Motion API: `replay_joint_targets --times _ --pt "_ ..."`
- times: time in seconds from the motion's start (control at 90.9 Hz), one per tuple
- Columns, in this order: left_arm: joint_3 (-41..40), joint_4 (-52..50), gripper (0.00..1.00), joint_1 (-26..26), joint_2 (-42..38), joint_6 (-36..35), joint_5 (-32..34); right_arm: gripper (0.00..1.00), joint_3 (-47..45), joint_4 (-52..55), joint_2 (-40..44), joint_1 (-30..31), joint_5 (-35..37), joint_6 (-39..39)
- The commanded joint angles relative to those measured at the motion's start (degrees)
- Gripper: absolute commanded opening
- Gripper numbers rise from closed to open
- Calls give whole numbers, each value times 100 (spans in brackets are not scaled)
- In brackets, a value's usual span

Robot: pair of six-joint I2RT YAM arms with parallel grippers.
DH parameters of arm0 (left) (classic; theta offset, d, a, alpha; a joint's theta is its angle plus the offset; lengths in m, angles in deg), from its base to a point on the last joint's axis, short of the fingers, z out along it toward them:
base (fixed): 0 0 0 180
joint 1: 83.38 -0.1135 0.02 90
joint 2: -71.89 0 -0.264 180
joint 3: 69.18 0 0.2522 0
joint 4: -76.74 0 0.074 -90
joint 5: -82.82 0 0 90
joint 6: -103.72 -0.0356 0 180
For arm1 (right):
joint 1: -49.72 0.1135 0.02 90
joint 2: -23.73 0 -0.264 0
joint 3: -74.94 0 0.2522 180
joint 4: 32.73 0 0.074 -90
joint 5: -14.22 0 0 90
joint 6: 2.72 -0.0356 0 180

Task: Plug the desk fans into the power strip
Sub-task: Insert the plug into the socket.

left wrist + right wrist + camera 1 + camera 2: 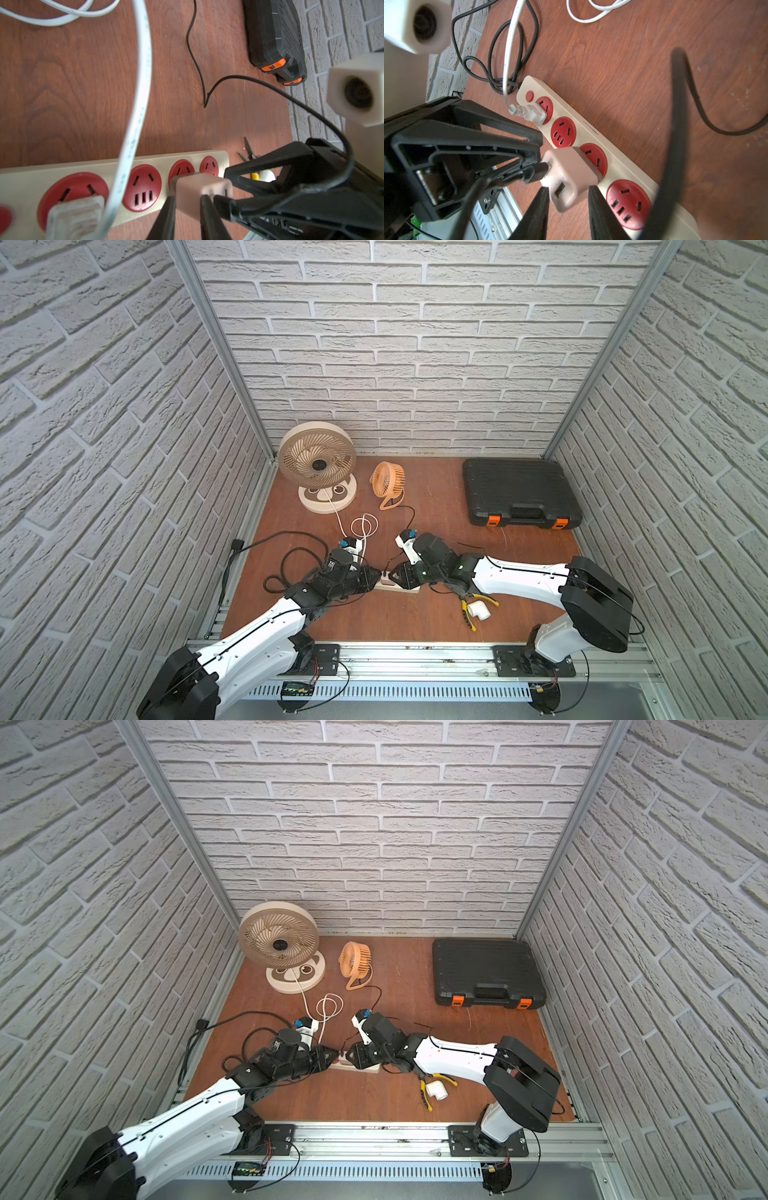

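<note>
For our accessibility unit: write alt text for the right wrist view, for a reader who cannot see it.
A pale beige cube-shaped adapter is at one round red socket of a long cream-white power strip, between the right gripper's black fingers. A black USB plug enters its side, next to the left gripper.

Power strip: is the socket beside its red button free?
No, a white plug occupies that socket of the power strip, as the right wrist view shows.
</note>
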Motion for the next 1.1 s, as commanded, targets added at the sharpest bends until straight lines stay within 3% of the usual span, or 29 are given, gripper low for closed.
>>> replay_joint_targets --times 0.0,0.473,1.089 --pt "-105 142 24 61 60 -9 2 36 -4 -48 -138 49 153 24" --pt "-206 276 21 103 320 0 67 19 -147 -95 -606 54 391 16" --pt "-509 140 16 229 60 160 121 20 -404 55 -411 533 797 47"
